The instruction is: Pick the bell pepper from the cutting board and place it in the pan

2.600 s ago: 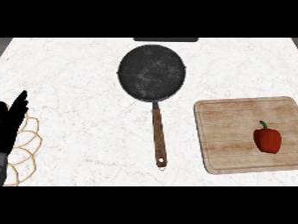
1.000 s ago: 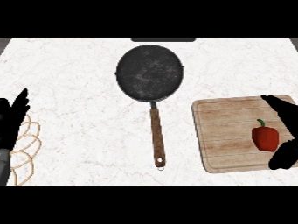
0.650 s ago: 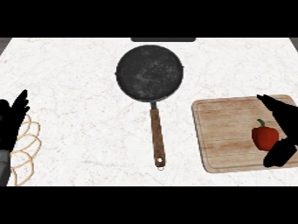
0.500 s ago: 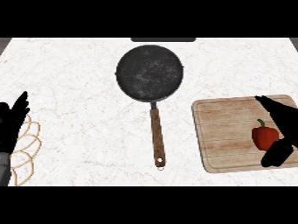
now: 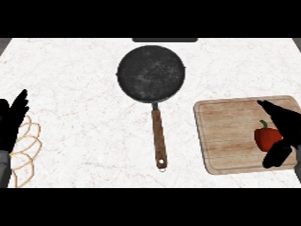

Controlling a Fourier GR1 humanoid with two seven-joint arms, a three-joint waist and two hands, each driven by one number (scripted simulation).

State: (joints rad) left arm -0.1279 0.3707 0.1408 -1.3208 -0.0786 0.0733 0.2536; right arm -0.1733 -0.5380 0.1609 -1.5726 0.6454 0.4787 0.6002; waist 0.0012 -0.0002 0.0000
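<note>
A red bell pepper with a green stem lies on the right part of the wooden cutting board. My right hand is open right beside the pepper, fingers stretched along its right side and thumb reaching below it. A dark round pan with a long wooden handle lies in the middle of the counter, handle pointing toward me. At the left edge my left hand rests open, fingers up.
A thin wire trivet or rack lies under and beside my left hand. The white marble counter spreads between the pan and the left hand. A dark object sits at the far edge.
My right hand came in from the right and has closed in on the pepper, shifting slightly left over the last second. The pepper, pan and left hand have stayed put.
</note>
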